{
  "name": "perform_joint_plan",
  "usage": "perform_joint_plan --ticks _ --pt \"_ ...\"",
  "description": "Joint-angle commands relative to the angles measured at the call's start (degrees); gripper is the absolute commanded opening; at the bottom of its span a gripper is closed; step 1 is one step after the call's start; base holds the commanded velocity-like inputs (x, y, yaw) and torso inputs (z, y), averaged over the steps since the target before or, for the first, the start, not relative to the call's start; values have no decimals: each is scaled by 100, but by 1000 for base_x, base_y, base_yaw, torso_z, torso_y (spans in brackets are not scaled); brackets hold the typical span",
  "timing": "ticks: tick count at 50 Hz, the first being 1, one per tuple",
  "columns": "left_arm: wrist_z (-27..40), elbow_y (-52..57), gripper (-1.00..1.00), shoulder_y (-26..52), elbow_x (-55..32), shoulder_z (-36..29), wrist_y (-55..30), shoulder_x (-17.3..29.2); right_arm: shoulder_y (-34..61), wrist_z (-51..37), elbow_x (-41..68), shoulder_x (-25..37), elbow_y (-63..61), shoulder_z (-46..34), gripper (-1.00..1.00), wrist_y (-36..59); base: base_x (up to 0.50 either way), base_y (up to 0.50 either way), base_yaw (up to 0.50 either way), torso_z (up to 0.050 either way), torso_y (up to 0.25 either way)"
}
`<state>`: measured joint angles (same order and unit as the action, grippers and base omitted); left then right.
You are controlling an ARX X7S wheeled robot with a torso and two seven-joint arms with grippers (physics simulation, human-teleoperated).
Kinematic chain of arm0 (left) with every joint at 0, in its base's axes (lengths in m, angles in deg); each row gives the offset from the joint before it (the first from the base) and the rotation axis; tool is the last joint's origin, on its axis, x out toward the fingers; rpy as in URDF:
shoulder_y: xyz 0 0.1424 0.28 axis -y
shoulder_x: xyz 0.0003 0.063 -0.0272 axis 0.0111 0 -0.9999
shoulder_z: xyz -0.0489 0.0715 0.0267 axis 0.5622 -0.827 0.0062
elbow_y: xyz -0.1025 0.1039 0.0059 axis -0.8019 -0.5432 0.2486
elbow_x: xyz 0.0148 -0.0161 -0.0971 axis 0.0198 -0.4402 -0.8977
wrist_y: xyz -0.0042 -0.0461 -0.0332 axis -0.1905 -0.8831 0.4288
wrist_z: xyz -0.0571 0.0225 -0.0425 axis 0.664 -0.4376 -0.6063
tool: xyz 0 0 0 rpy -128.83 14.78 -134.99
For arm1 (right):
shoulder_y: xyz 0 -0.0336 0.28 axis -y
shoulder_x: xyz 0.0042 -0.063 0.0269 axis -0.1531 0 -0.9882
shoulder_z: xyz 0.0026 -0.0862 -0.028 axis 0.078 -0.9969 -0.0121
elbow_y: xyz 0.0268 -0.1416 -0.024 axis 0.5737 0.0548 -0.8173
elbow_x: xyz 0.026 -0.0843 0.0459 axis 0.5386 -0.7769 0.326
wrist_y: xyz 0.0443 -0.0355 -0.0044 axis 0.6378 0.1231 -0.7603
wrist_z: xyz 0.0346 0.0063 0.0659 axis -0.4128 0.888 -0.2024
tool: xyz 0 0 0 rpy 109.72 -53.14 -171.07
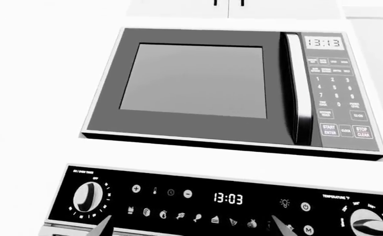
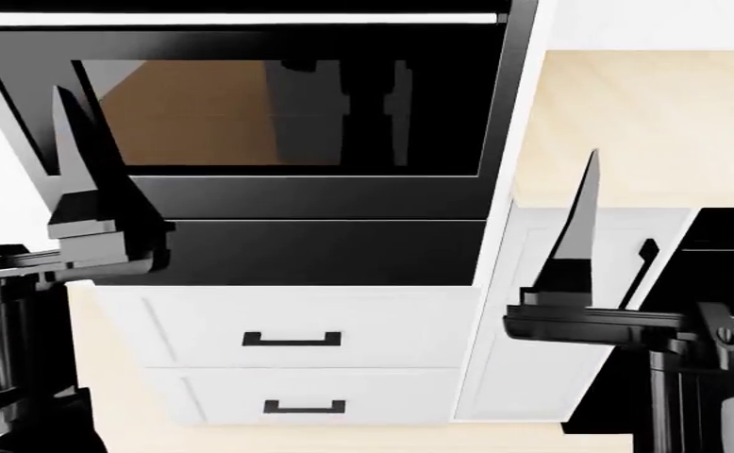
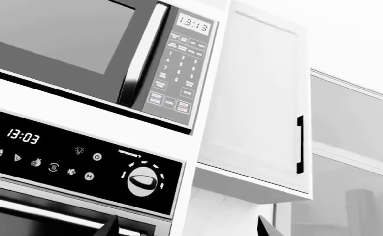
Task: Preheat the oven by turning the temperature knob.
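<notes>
The black oven fills the head view, with its dark glass window and silver bar handle. Its control panel shows in the left wrist view, with a timer knob at one end and the temperature knob at the other. The temperature knob also shows in the right wrist view. My left gripper is open and empty, held below the panel's middle. My right gripper is open and empty, below and beside the temperature knob. Neither touches a knob.
A microwave sits above the oven panel, with its keypad beside the door. White drawers lie under the oven. A white wall cabinet and a light counter stand to the oven's right.
</notes>
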<state>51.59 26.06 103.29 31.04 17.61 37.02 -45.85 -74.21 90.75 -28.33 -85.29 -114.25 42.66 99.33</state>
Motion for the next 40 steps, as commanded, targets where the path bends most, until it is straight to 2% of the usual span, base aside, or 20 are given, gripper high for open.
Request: perform_joint_plan --ticks 1,10,40 --pt "88 71 100 6 -33 -17 -36 58 -77 -46 10 -13 -9 80 100 -196 0 0 0 0 0" --pt "165 175 100 9 -78 -11 -97 104 -148 22 80 -14 -9 28 100 -253 76 0 0 0 0" --pt "311 402 100 -54 -188 -19 -83 269 -203 39 188 -14 -9 15 100 -335 198 0 0 0 0"
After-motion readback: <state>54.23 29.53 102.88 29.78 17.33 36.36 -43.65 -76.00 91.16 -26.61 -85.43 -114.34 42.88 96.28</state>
